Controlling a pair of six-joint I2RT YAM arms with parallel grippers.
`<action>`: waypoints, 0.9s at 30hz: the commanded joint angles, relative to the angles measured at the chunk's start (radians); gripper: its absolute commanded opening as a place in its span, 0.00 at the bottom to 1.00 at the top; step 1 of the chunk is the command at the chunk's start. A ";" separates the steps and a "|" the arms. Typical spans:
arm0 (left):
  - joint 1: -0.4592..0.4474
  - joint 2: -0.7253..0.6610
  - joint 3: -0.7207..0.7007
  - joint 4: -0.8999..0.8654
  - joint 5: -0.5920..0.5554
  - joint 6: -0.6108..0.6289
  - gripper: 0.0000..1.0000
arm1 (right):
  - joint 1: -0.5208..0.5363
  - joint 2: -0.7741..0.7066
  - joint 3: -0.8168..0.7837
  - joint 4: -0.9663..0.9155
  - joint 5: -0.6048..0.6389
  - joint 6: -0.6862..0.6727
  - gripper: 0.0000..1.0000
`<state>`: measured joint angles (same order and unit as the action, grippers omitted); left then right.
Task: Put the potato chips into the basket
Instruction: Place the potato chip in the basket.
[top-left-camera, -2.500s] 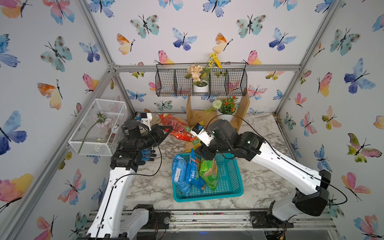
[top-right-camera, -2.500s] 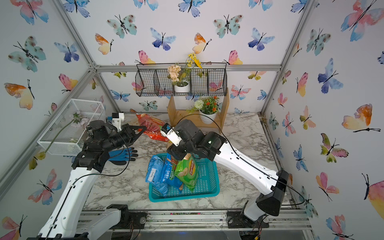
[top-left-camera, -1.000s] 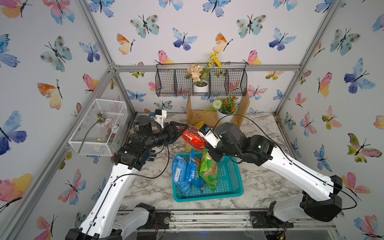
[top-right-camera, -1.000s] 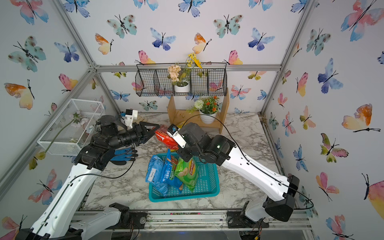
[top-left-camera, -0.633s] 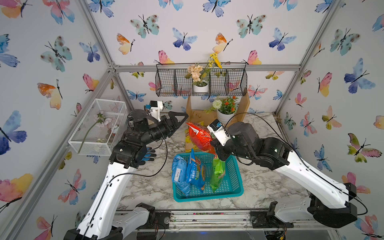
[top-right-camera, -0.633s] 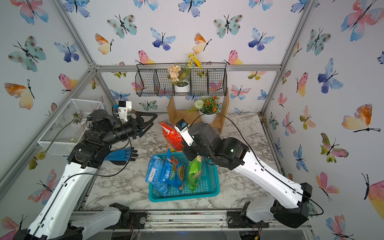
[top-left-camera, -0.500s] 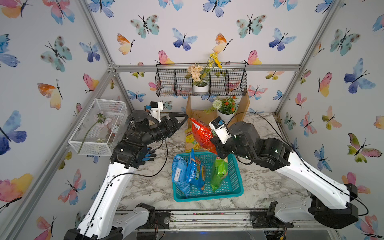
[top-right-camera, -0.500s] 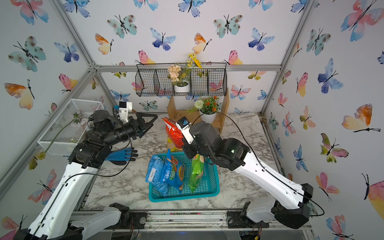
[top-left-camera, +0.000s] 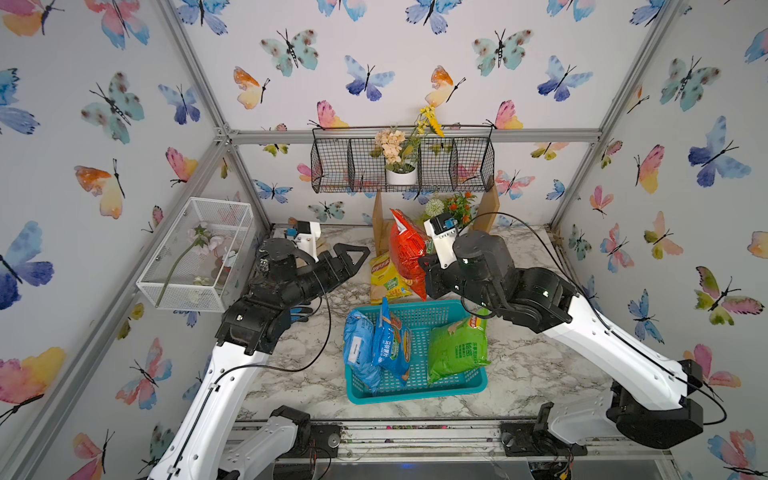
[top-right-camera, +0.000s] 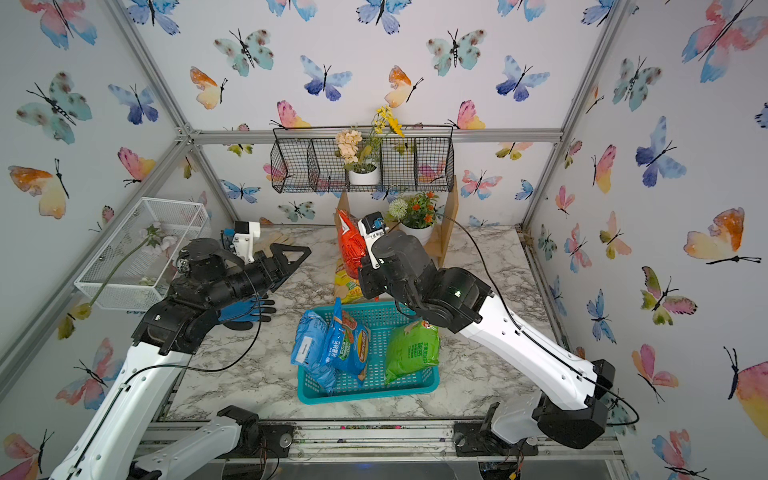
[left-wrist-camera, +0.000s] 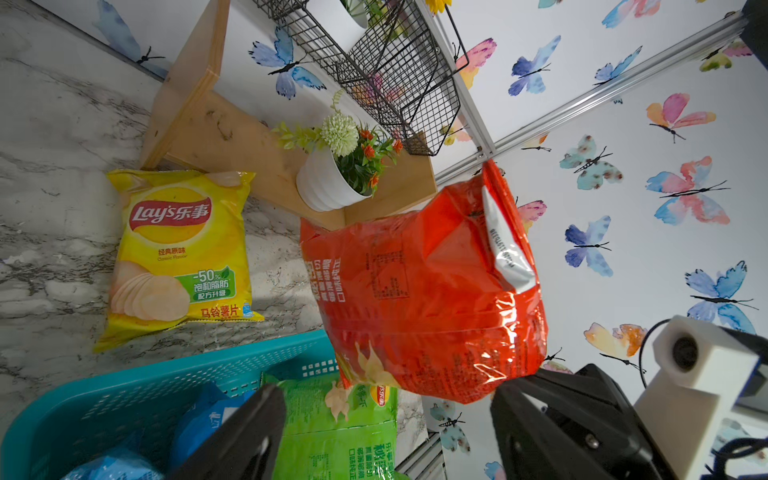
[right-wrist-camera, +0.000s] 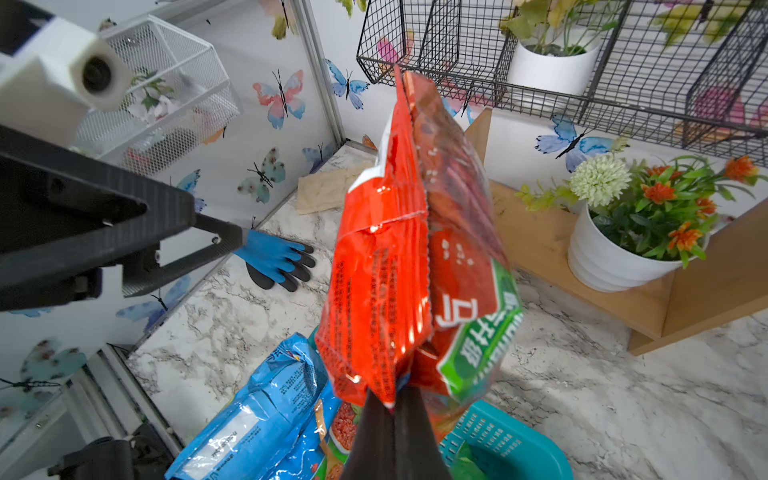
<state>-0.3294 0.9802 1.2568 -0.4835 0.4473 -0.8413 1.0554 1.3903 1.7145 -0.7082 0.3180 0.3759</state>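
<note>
The right claw (right-wrist-camera: 394, 409) is gripping the red chip bag (top-left-camera: 407, 253) by its lower seam, jaws clamped narrow on the foil, and is holding it upright in the air above the far edge of the teal basket (top-left-camera: 415, 397). The bag is hanging clear of the bench (top-left-camera: 291, 374) and is not touching the basket. The left claw (top-right-camera: 296, 259) is standing wide and empty, raised above the bench to the left of the red bag and apart from it. Inside the basket, two blue chip bags (top-left-camera: 358, 349) (top-left-camera: 392, 345) are leaning together against the left wall, and the green chip bag (top-left-camera: 457, 349) is lying at the right side. The yellow chip bag (left-wrist-camera: 178, 257) is lying face up on the bench just beyond the basket's far left corner, in front of the wooden shelf (left-wrist-camera: 232, 137) that is carrying a white flower pot (left-wrist-camera: 324, 183). A blue glove (top-right-camera: 245, 311) is lying on the bench under the left arm.
</note>
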 joint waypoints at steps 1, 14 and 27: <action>-0.005 -0.014 0.002 -0.036 -0.042 0.055 0.83 | 0.006 -0.052 -0.050 0.003 -0.017 0.140 0.02; -0.006 -0.047 -0.020 -0.072 -0.053 0.082 0.82 | 0.008 -0.185 -0.354 0.038 -0.107 0.348 0.02; -0.006 -0.055 -0.043 -0.074 -0.056 0.079 0.82 | 0.036 -0.247 -0.639 0.182 -0.179 0.482 0.02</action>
<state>-0.3298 0.9356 1.2213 -0.5446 0.4118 -0.7811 1.0782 1.1477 1.1141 -0.5900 0.1745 0.8097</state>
